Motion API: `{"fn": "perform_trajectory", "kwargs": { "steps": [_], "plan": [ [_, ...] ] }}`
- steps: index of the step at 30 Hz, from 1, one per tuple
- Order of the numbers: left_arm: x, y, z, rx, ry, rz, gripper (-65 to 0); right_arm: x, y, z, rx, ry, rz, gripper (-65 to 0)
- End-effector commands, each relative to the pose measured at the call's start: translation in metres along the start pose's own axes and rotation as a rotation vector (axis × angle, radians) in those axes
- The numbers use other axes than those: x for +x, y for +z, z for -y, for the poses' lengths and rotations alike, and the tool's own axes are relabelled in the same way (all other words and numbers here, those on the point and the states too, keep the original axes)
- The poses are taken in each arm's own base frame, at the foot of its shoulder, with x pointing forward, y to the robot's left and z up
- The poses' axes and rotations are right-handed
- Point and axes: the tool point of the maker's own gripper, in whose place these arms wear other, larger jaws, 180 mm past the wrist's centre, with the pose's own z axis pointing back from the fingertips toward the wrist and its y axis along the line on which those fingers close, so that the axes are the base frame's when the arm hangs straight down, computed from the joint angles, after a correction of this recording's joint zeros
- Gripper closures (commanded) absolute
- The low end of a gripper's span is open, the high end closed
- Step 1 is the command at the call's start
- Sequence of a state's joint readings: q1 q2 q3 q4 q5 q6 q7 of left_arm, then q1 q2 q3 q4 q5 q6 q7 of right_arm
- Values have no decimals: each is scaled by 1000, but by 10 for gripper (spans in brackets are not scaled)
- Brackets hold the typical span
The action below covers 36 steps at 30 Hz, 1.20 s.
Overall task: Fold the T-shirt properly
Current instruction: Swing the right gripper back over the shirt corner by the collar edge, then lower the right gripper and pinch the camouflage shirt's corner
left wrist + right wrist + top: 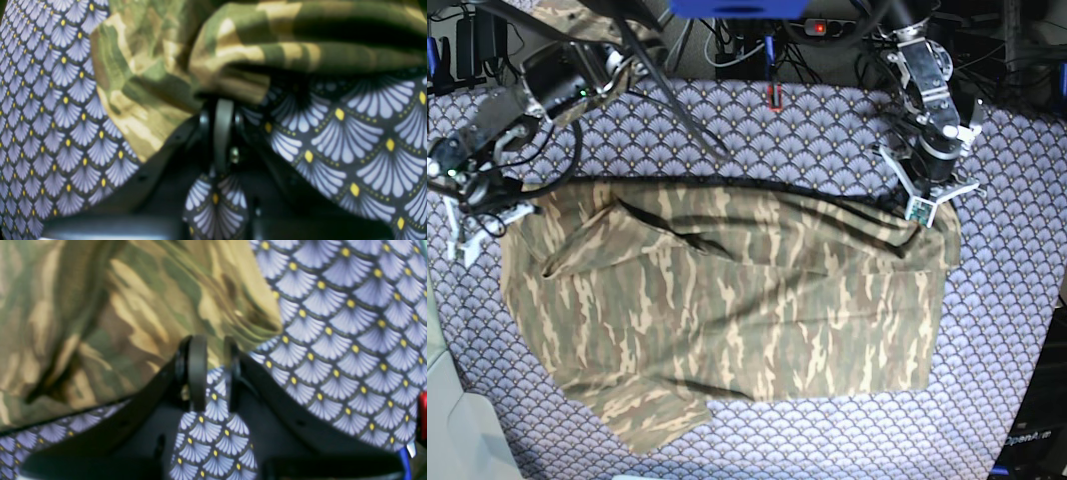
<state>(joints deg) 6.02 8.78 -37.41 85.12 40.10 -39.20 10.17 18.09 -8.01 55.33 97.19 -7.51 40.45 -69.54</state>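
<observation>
Across the tabletop lies the T-shirt, spread nearly flat. My left gripper is clamped on its far corner; my right gripper stands slightly parted at the opposite corner, grip uncertain. I judge the first fold is starting: next, secure both corners, then lift together.

My two arms are grey metal with black cabling. Each end effector has black fingers.

Both my wrist views blurry; shirt cut off by top edge, my left gripper tips hidden under cloth.
</observation>
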Motion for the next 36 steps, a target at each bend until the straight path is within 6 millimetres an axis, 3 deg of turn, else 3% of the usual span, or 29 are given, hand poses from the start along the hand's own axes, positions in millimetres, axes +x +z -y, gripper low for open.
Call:
{"fn": "perform_trajectory", "kwargs": {
  "steps": [1,12,18,24,32,36],
  "plan": [
    [2,1,2,-10,-3,-1,0,17,7,4,-1,-14,52,-111],
    [-1,1,3,-13,-4,-6,0,40,14,-3,87,-79,140,-132],
    [-5,2,5,-16,-2,-14,0,34,16,5,171,-218,187,-135],
    [-8,4,6,-19,-3,-20,0,23,-2,12,239,-344,212,-133],
    [-9,4,9,-24,-7,-22,0,48,2,23,217,-391,400,-132],
    [-9,4,9,-25,-7,-23,0,48,3,26,210,-409,419,-126]
  ]
}}
